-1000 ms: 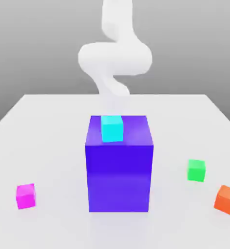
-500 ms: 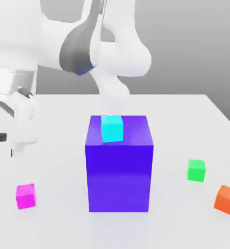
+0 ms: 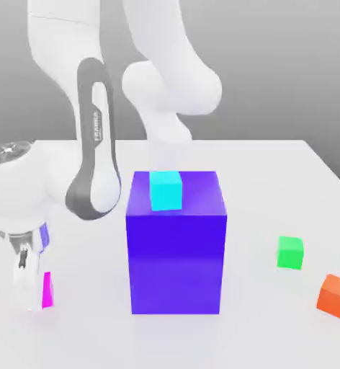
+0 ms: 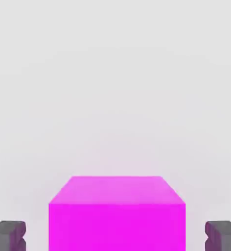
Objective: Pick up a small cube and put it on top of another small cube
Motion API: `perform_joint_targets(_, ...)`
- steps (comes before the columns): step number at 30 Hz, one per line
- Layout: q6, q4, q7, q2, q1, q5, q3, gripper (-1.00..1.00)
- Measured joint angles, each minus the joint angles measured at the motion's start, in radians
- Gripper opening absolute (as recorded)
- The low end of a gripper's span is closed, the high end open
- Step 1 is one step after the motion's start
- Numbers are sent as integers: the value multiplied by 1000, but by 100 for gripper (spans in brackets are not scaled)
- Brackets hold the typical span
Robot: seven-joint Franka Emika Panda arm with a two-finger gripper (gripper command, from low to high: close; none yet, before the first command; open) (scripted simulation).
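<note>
Your hand (image 3: pixel 30 292) is down at the table (image 3: pixel 274 180), on the exterior view's left, and the magenta cube (image 3: pixel 48 290) sits right at it, mostly hidden behind the near finger, with only a narrow strip of pink showing. In the hand view the magenta cube (image 4: pixel 117 213) lies between your two dark fingertips (image 4: pixel 8 236), one on each side. The fingers stand apart, wider than the cube, with a visible gap of bare table on both sides, so nothing is clamped. The cube rests flat on the table.

The green cube (image 3: pixel 290 253) is well apart from your hand, across the table toward the exterior view's right, and it also sits flat on the table. Between your hand and the green cube stands the big blue-violet block (image 3: pixel 176 256), just beside your hand on the side facing the green cube. A cyan cube (image 3: pixel 166 190) sits on top of that block, near its front edge, higher than your hand. The orange cube (image 3: pixel 336 295) lies beyond the green cube, near it, farther still from your hand. The white arm (image 3: pixel 94 144) bends down from above to your hand.
</note>
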Motion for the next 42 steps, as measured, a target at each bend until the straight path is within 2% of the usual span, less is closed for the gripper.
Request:
perform_joint_targets(4, -2, -1, 2, -3, -1, -2, 1, -100)
perform_joint_targets(11, -174, -39, 19, -211, 20, -32, -4, -100)
perform_joint_targets(17, -248, -19, -171, -268, 103, 72, 145, -100)
perform_joint_targets(27, -343, 12, -550, -352, 364, 305, 346, -100)
perform_joint_targets(36, -370, -15, -751, -446, 674, 371, 491, -100)
perform_joint_targets(42, -348, -159, -618, -563, 791, 369, 632, -100)
